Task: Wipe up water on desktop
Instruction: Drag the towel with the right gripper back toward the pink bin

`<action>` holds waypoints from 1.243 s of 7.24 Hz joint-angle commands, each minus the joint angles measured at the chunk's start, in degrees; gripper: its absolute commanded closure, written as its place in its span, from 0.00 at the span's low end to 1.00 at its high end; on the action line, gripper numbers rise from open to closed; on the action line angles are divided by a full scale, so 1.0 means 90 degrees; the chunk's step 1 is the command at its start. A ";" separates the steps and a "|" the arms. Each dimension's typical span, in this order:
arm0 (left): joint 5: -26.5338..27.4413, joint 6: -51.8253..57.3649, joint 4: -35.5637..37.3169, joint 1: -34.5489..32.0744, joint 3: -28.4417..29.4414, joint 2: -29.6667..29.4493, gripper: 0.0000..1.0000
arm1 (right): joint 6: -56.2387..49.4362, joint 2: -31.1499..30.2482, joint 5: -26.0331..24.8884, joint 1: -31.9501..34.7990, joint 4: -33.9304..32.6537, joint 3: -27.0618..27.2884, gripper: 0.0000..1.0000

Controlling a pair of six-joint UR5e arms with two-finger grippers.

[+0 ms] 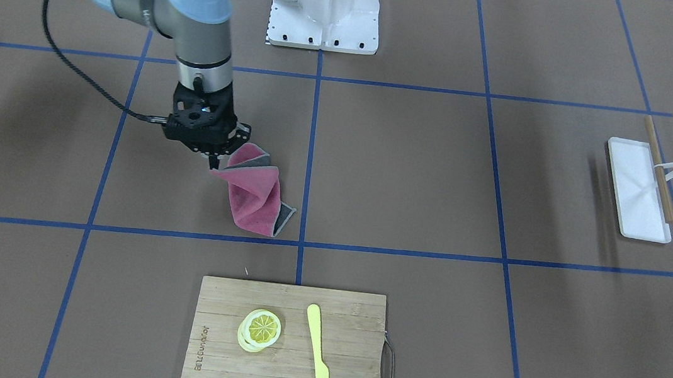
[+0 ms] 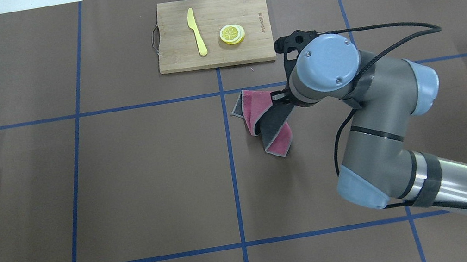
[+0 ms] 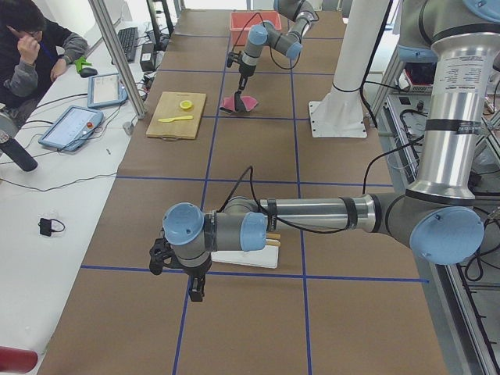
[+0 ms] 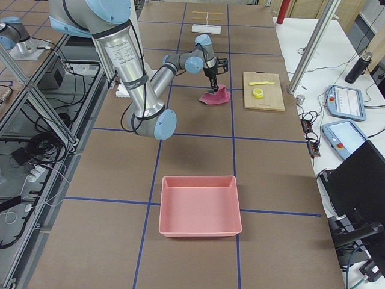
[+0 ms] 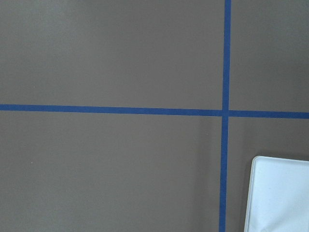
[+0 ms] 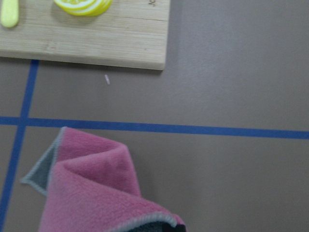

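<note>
The right gripper (image 1: 213,161) was pinched tight on a top corner of the soft pink cloth with the grey back (image 1: 254,195). The cloth hung down, its low end lying on the flat brown desktop with blue tape lines (image 1: 408,172), near the bamboo cutting board (image 1: 285,361). No wet spot showed. A good wipe would need the cloth pressed flatter, then dragged slowly.

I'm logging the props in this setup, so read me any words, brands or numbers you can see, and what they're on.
"joyoung": printed sideways along one edge of the cutting board, reading uncertain; the marks after it are too small to read.
Nothing else readable on the desktop, cloth or tray.
</note>
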 commanded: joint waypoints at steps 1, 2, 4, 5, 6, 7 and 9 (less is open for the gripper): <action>-0.0002 -0.0004 0.0000 0.0000 -0.0001 0.0000 0.01 | -0.1179 -0.1131 0.0508 0.0705 0.0837 0.0088 1.00; -0.0002 -0.0004 -0.0049 0.0000 0.0008 0.0000 0.01 | -0.1736 -0.1426 0.0927 0.1114 0.0919 0.0088 1.00; 0.0008 -0.0004 -0.0069 0.0000 0.0009 0.0000 0.01 | -0.2878 -0.2022 0.1068 0.1808 0.0919 0.0058 1.00; 0.0008 -0.0004 -0.0069 0.0000 0.0009 0.0000 0.01 | -0.3145 -0.2199 0.1097 0.1966 0.0919 0.0058 1.00; 0.0008 -0.0004 -0.0069 0.0000 0.0009 0.0000 0.01 | -0.3080 -0.2123 0.1088 0.1939 0.0919 0.0078 1.00; -0.0002 -0.0004 -0.0069 0.0000 0.0038 0.0000 0.01 | -0.2722 -0.1861 0.1116 0.1890 0.0871 0.0107 1.00; -0.0002 -0.0091 -0.0069 0.0000 0.0038 0.0000 0.01 | -0.1076 -0.0839 0.1117 0.1083 0.0619 -0.0019 1.00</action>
